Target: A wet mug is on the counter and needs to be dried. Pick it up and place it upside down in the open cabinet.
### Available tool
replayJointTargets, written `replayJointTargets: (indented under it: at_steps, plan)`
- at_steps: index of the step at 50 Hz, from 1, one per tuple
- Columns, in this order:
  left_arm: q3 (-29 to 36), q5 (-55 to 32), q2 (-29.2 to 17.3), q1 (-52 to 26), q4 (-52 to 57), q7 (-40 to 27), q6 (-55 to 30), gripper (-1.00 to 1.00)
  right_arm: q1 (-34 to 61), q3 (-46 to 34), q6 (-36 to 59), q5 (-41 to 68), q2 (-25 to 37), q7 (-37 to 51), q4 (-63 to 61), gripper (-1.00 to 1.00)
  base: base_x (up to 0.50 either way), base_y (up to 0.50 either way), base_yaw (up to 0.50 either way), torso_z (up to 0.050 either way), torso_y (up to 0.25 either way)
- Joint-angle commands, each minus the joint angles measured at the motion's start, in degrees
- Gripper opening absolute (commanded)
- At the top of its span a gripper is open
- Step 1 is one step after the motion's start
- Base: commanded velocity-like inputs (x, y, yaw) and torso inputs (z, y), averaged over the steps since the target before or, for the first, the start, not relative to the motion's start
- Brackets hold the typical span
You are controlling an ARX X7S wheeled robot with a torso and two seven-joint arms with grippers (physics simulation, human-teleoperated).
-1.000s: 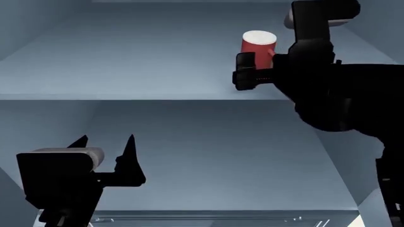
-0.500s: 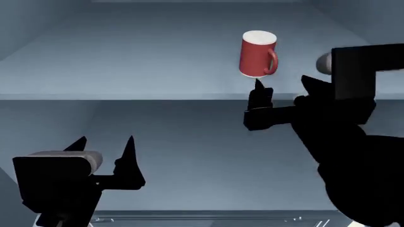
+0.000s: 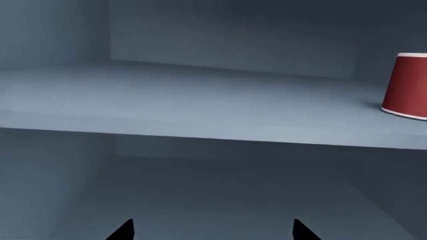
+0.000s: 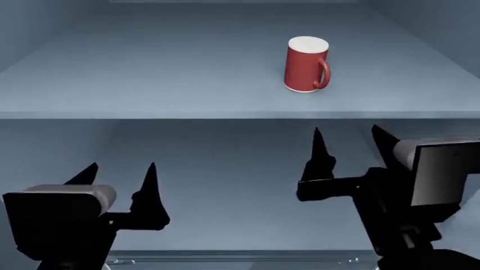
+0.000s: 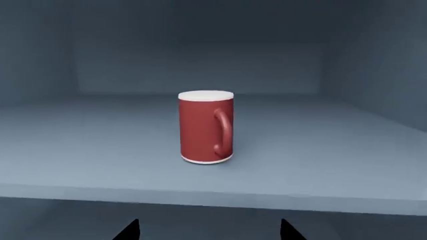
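On the cabinet's (image 4: 90,90) upper shelf, the mug (image 4: 305,64) stands upside down, long axis vertical. Both grippers, left (image 4: 120,180) and right (image 4: 349,147), hang below with jaws apart and empty; the right is nearer.

Count, head view. Mugs: 1, the red mug (image 4: 305,64) with one loop handle, standing on the upper shelf (image 4: 150,84) of the cabinet (image 4: 45,22). Shelves seen in the cabinet: 2, the upper one and the lower shelf (image 4: 225,197) below the mug. Claws: 2, the left claw (image 4: 120,180) and the right claw (image 4: 349,147), each showing two pointed fingers spread apart, both below the mug.
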Motion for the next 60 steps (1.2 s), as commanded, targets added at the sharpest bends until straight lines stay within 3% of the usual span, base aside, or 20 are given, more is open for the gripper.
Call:
replayJointTargets:
  at_steps: [1, 12, 30, 48, 50, 53, 57, 60]
  plan:
    - [0.1, 2.2, -0.8, 1.3, 0.9, -1.2, 0.9, 1.00, -15.1, 0.4, -10.4, -19.0, -0.8, -8.2, -3.3, 1.00, 0.00, 0.00, 0.00, 0.000, 0.000]
    - [0.1, 10.0, -2.6, 4.3, 2.8, -3.6, 4.2, 1.00, -26.6, 0.5, -24.8, -31.9, -2.4, -15.1, -2.9, 1.00, 0.00, 0.00, 0.00, 0.000, 0.000]
    - [-0.2, 18.2, -2.2, 8.8, -2.9, -3.6, 12.8, 1.00, -35.9, 0.4, -44.1, -43.5, -6.6, -22.8, 6.4, 1.00, 0.00, 0.00, 0.00, 0.000, 0.000]
    - [-2.2, 23.6, -8.9, 8.5, 6.9, -8.9, 10.9, 1.00, -40.2, 6.0, -40.1, -40.2, 0.5, -18.0, -6.9, 1.00, 0.00, 0.00, 0.00, 0.000, 0.000]
    - [-2.5, 24.1, -10.0, 8.3, 8.5, -9.5, 10.5, 1.00, -39.9, 6.1, -40.1, -39.3, 2.4, -16.6, -8.1, 1.00, 0.00, 0.00, 0.00, 0.000, 0.000]
    - [-3.0, 24.9, -11.5, 7.9, 10.9, -10.3, 9.8, 1.00, -37.1, 0.1, -45.1, -38.7, 12.3, -7.6, -8.2, 1.00, 0.00, 0.00, 0.00, 0.000, 0.000]
    - [-3.6, 25.6, -13.6, 7.4, 14.0, -11.3, 8.8, 1.00, -28.1, -14.4, -53.7, -39.2, 27.0, 6.4, -8.2, 1.00, 0.00, 0.00, 0.00, 0.000, 0.000]
    - [-4.2, 25.4, -15.0, 6.7, 16.1, -11.7, 7.9, 1.00, -17.4, -27.5, -58.7, -40.0, 34.5, 13.7, -8.2, 1.00, 0.00, 0.00, 0.00, 0.000, 0.000]
